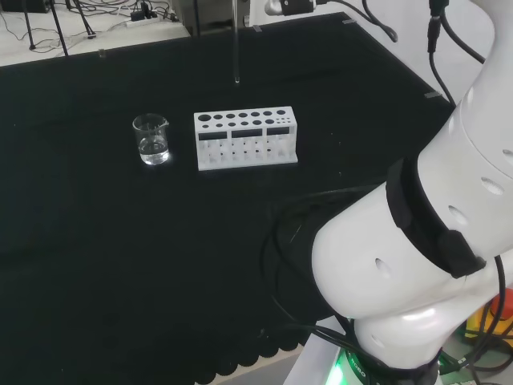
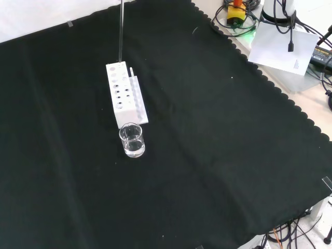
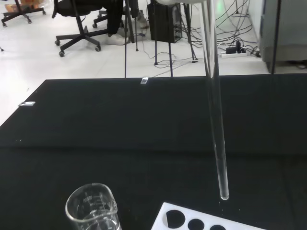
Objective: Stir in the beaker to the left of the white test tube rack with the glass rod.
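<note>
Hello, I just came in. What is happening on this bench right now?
A robot arm is carrying a glass rod, which hangs upright above the black cloth. In the head view its tip is in the air beyond the white test tube rack, not in any vessel. The beaker, with some clear liquid in it, stands to the left of the rack in that view. The rod is not yet over the beaker, so stirring has not begun.
</note>
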You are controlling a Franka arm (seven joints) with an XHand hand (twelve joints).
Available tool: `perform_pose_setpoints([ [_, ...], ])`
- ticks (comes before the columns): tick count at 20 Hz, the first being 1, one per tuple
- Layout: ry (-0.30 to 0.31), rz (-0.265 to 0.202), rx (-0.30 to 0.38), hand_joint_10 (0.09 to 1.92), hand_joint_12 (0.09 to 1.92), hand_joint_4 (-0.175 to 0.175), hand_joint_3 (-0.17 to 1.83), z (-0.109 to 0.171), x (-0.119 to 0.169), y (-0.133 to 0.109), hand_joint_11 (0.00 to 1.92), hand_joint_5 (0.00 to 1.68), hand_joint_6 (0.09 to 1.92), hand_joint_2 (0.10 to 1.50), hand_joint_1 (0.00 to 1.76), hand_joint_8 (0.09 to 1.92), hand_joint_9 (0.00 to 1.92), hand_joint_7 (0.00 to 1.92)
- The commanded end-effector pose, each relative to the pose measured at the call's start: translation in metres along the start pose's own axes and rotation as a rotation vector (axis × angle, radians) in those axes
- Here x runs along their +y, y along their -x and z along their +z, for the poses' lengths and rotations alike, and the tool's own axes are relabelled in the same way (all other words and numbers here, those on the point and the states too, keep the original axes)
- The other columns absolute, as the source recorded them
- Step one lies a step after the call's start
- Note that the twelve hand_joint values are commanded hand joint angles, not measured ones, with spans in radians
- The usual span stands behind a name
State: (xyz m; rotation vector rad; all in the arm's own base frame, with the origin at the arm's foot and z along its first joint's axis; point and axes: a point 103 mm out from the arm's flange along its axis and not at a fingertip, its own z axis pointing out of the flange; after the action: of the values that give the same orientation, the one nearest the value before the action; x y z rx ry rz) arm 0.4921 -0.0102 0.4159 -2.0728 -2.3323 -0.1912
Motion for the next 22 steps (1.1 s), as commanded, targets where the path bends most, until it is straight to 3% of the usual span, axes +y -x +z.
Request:
perform_pose_setpoints([
  [1, 0.004, -0.011, 0.015, 0.97, 0.76, -0.175, 0.0, -0.007, 0.007, -0.018, 1.67, 0.97, 0.71, 1.14, 1.27, 1.39, 1.63, 0.94],
  [8, -0.004, -0.054, 0.051, 0.97, 0.76, -0.175, 0.0, -0.003, 0.019, -0.034, 1.67, 0.97, 0.71, 1.14, 1.27, 1.39, 1.63, 0.93],
  [17, -0.03, -0.128, 0.077, 0.97, 0.76, -0.175, 0.0, 0.009, 0.045, -0.076, 1.67, 0.97, 0.71, 1.14, 1.27, 1.39, 1.63, 0.93],
  [19, -0.007, -0.146, 0.126, 0.97, 0.76, -0.175, 0.0, 0.004, 0.032, -0.059, 1.67, 0.97, 0.71, 1.14, 1.27, 1.39, 1.63, 0.93],
  [22, -0.027, -0.159, 0.11, 0.97, 0.76, -0.175, 0.0, 0.01, 0.04, -0.072, 1.67, 0.97, 0.71, 1.14, 1.27, 1.39, 1.63, 0.93],
])
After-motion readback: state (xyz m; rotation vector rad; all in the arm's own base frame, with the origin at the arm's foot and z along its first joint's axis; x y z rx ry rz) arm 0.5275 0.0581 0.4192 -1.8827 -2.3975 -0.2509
